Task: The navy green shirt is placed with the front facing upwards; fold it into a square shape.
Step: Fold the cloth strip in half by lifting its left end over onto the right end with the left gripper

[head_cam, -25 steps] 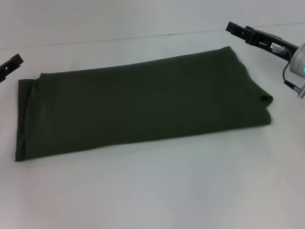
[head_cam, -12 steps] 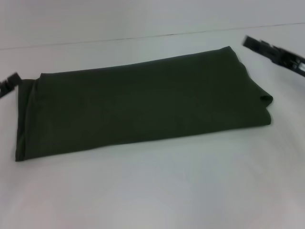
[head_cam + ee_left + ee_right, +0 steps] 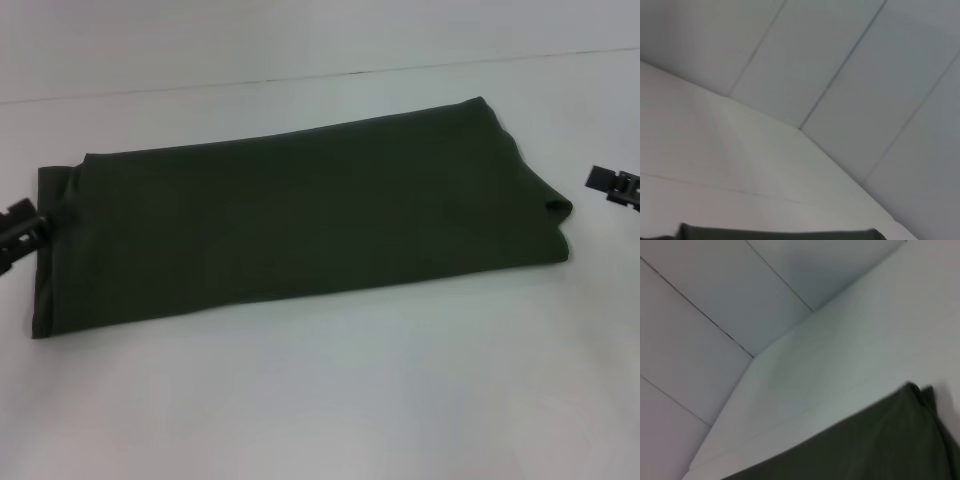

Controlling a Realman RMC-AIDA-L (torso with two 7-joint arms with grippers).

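Olive shirt [image 3: 300, 210]: folded into a long band on the tabletop [image 3: 330, 400]; crosswise fold judged left
Left gripper [image 3: 22, 232]: at the band's end, grip unclear
Right gripper [image 3: 612, 184]: apart, opening unclear

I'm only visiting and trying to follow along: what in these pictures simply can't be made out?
- Head view: the shirt's front, with any print or neck label, is folded out of sight.
- Head view: the left tool at the shirt's left end and the right tool off its right end are cut by the picture's edges; open or shut is unclear.
- Both wrist views: neither arm's own tool shows; the shirt is cut off at the edge.
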